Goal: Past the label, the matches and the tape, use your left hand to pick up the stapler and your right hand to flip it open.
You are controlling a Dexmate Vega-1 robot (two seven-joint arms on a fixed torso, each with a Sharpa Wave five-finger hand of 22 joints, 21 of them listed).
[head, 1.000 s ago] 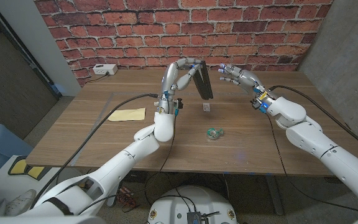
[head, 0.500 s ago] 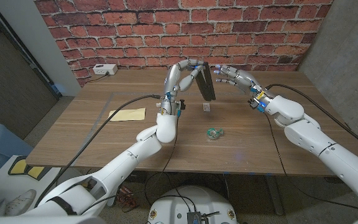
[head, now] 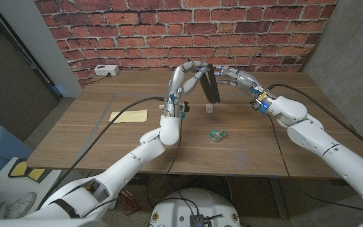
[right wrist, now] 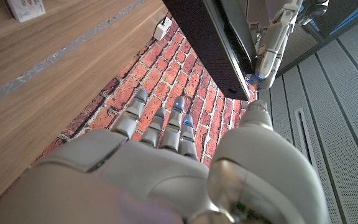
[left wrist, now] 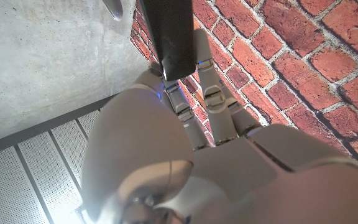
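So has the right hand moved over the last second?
Yes. The right hand has closed in leftward on the stapler held up by the left hand, its fingertips now at the stapler. Against the brick wall it sits further left.

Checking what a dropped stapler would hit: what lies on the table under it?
The stapler is held aloft by the left robot hand. Below it lies the small matches box, with the tape roll nearer the robot. The stapler covers some tabletop.

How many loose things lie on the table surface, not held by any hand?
4: a yellow label at the left, a small matchbox under the raised stapler, a tape roll nearer the front edge, and a white box by the brick wall.
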